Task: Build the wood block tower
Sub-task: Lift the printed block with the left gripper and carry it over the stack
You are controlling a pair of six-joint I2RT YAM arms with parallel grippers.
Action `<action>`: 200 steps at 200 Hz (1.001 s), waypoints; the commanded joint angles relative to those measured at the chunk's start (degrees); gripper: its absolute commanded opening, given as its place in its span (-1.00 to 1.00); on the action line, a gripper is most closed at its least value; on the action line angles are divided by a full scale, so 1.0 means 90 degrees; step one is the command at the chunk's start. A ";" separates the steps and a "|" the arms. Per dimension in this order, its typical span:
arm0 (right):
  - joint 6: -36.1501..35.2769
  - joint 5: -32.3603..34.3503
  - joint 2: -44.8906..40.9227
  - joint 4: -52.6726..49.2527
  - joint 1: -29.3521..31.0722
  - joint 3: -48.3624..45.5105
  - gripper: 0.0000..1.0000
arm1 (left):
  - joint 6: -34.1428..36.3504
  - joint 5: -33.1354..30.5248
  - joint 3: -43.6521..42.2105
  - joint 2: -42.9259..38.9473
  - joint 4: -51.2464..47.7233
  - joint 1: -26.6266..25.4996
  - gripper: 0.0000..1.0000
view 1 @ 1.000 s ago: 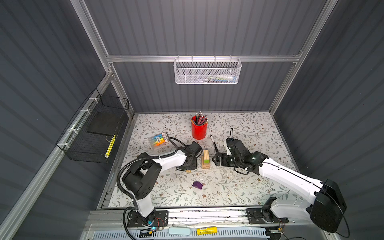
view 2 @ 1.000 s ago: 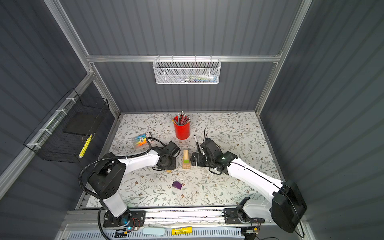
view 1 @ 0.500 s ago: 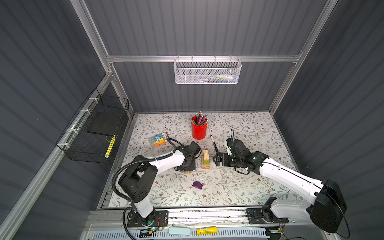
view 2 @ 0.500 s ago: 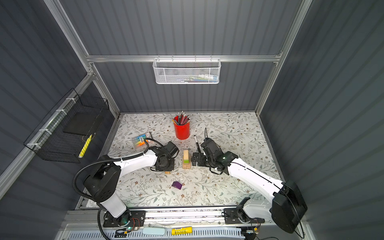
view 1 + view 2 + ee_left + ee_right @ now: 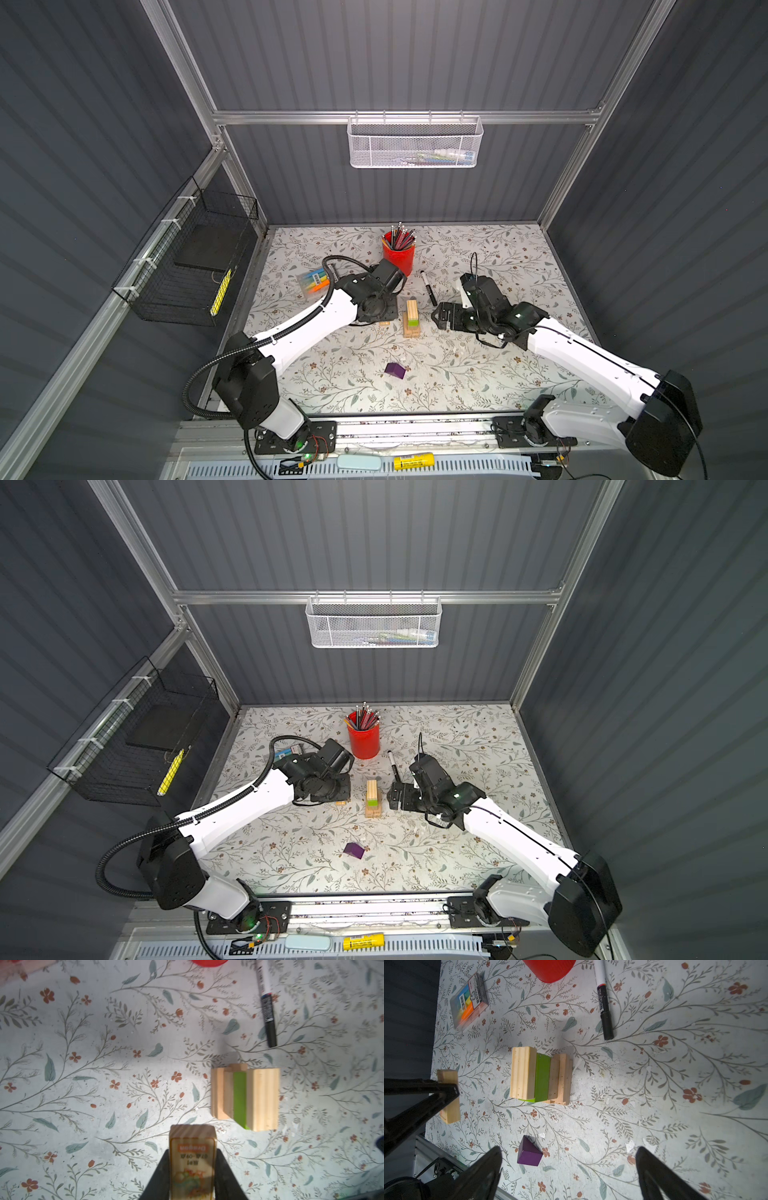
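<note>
- The block tower stood on the flowered worktop near the red cup, on the cup's side that faces the arm bases. It shows in both top views.
- In the right wrist view the tower was a low stack of tan bricks. A lime-green brick lay just under the top tan layer.
- The left hand was closed on a tan brick with a printed label, one finger on each long side.
- That hand sat near the cup, on the same side as the tower but toward the left arm. It was beside the tower and not touching it.
- The held brick was lifted clear of the worktop.
- The right hand was spread wide and gripped nothing.
- The right hand was also near the cup on the base side, toward the right arm and apart from the tower.
- A purple block lay alone, farther from the cup than the tower and well apart from it.
- A black marker lay just beside the cup.
- A clear pack of coloured tabs lay near the cup on the left arm's side.
</note>
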 commanded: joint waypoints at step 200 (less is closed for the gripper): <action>0.0167 -0.0567 -0.0104 -0.0120 -0.0614 -0.0152 0.98 | -0.0718 -0.0696 0.3074 0.2709 -0.1431 -0.0657 -0.88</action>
